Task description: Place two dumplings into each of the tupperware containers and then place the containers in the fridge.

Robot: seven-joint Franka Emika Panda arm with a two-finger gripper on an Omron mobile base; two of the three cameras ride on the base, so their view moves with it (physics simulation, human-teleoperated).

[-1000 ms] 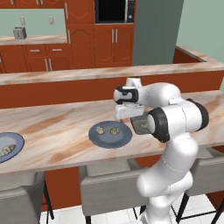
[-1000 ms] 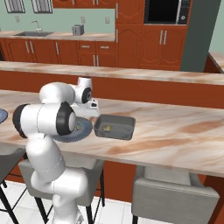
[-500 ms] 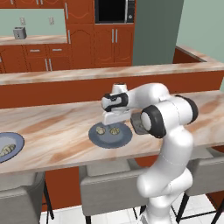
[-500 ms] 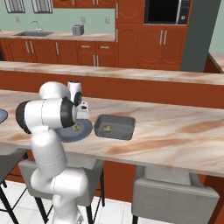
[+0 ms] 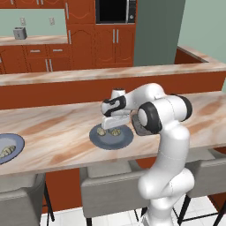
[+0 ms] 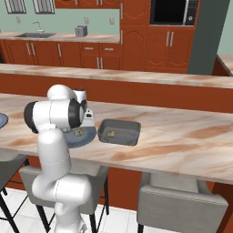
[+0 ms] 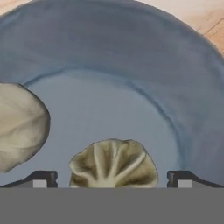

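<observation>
A round blue-grey plate point(image 5: 111, 137) point(image 6: 77, 138) point(image 7: 131, 52) on the near counter carries two tan dumplings point(image 5: 116, 131) point(image 5: 102, 131). My gripper point(image 5: 114, 126) point(image 6: 86, 124) point(image 7: 111, 179) hangs low over the plate, open. In the hand view its fingertips point(image 7: 41, 179) stand on either side of one pleated dumpling point(image 7: 113, 162), apart from it, while the other dumpling point(image 7: 19, 124) lies off to the left. To the right of the plate sits a dark grey tupperware container point(image 6: 119, 131) with one dumpling point(image 6: 111, 133) inside. A plain grey-green wall stands at the back.
Another blue-grey plate point(image 5: 6, 148) with dumplings lies at the counter's far left. Grey stools point(image 5: 110, 190) point(image 6: 182, 205) stand under the near edge. A raised wooden ledge point(image 5: 88, 75) runs behind the counter, with a microwave point(image 5: 112, 11) and cabinets beyond it.
The arm has swung left from over the container to the plate and come down over a dumpling. The jaws have stayed open.
</observation>
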